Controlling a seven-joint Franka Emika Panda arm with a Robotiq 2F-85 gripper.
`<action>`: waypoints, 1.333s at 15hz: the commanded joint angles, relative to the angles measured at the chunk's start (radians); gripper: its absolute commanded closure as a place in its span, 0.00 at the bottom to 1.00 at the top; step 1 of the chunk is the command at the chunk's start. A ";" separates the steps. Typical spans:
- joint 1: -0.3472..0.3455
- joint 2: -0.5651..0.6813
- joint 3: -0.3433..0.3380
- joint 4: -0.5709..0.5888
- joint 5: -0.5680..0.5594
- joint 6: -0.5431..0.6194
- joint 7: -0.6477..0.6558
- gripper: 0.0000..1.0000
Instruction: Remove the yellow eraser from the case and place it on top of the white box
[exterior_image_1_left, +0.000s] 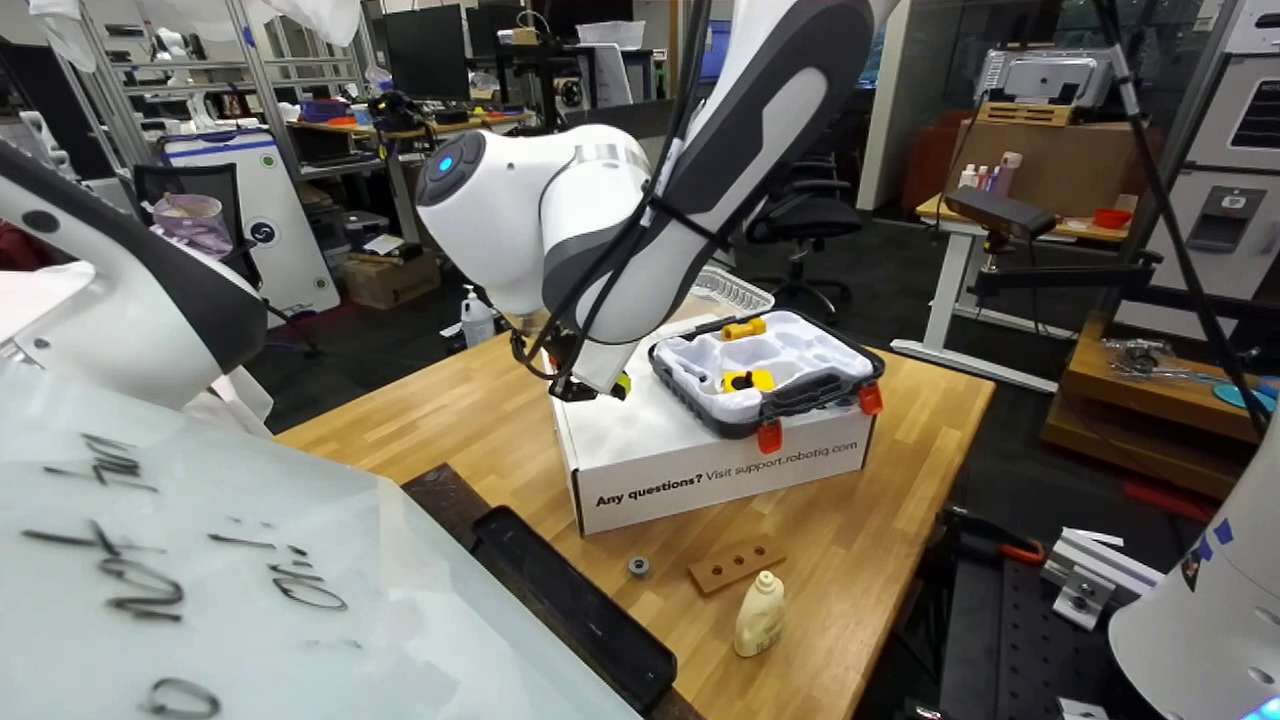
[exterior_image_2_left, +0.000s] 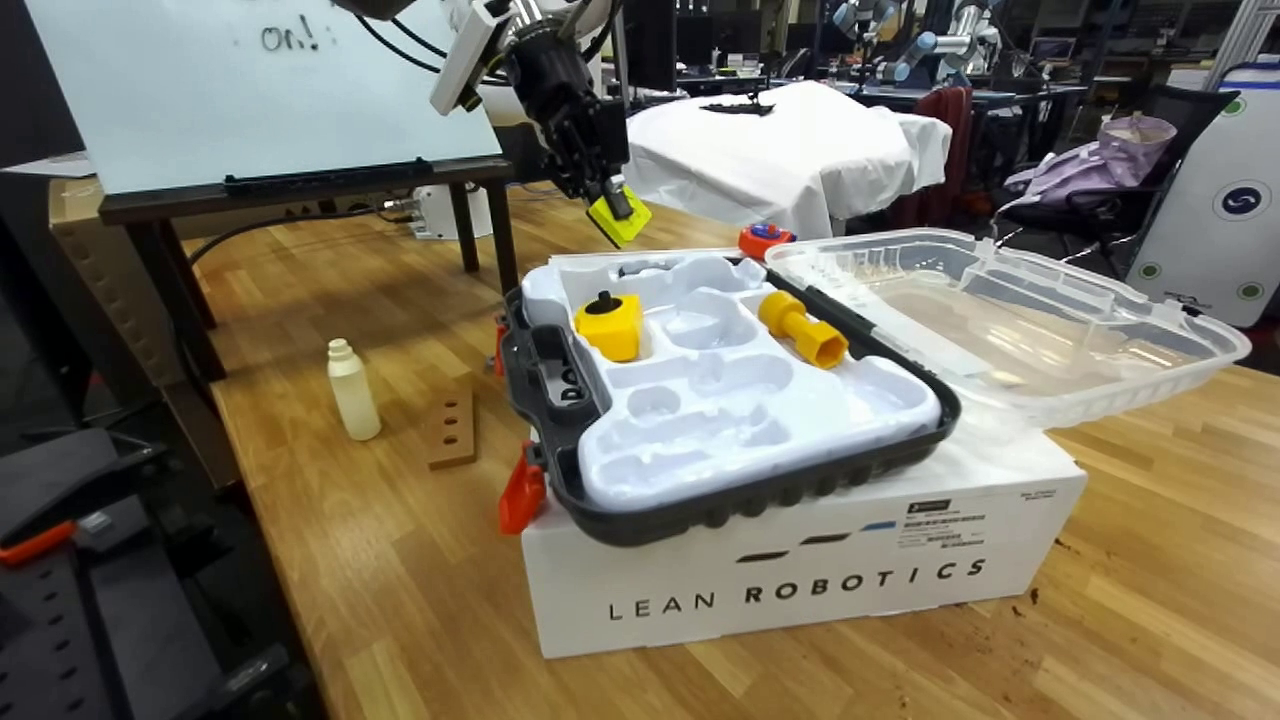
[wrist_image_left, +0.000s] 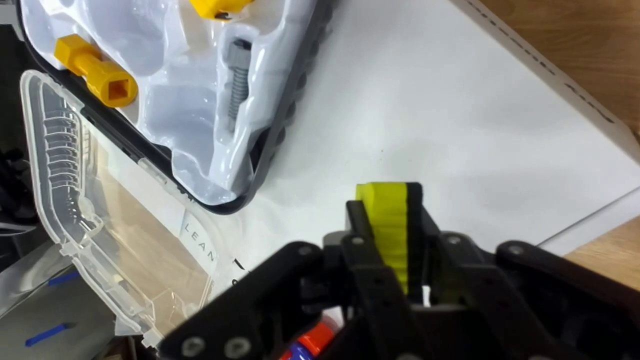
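Note:
My gripper (wrist_image_left: 390, 210) is shut on the yellow eraser (wrist_image_left: 386, 225), a bright yellow block with a black face. The eraser (exterior_image_2_left: 622, 222) hangs tilted in an exterior view, and it is partly hidden behind the gripper (exterior_image_1_left: 590, 388) in an exterior view (exterior_image_1_left: 622, 384). It is over the bare part of the white box (wrist_image_left: 450, 115), beside the case; it is a little above the box top. The case (exterior_image_2_left: 735, 505) is a black tray with a pale grey-white moulded insert, lying open on the white box (exterior_image_2_left: 800, 575). The case also shows in the wrist view (wrist_image_left: 185, 115).
The case's clear lid (exterior_image_2_left: 1010, 300) lies folded open. A yellow bolt (exterior_image_2_left: 800, 330) and yellow tool (exterior_image_2_left: 612, 328) sit in the insert. A red-blue item (exterior_image_2_left: 766, 239) is behind. A cream bottle (exterior_image_1_left: 760, 618) and wooden strip (exterior_image_1_left: 736, 568) stand near a whiteboard (exterior_image_1_left: 200, 560).

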 joint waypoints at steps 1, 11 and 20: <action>0.037 0.043 -0.027 0.060 -0.015 -0.072 -0.017 0.94; 0.069 0.132 -0.037 0.139 -0.007 -0.188 -0.015 0.94; 0.072 0.153 -0.025 0.199 0.062 -0.222 -0.028 0.31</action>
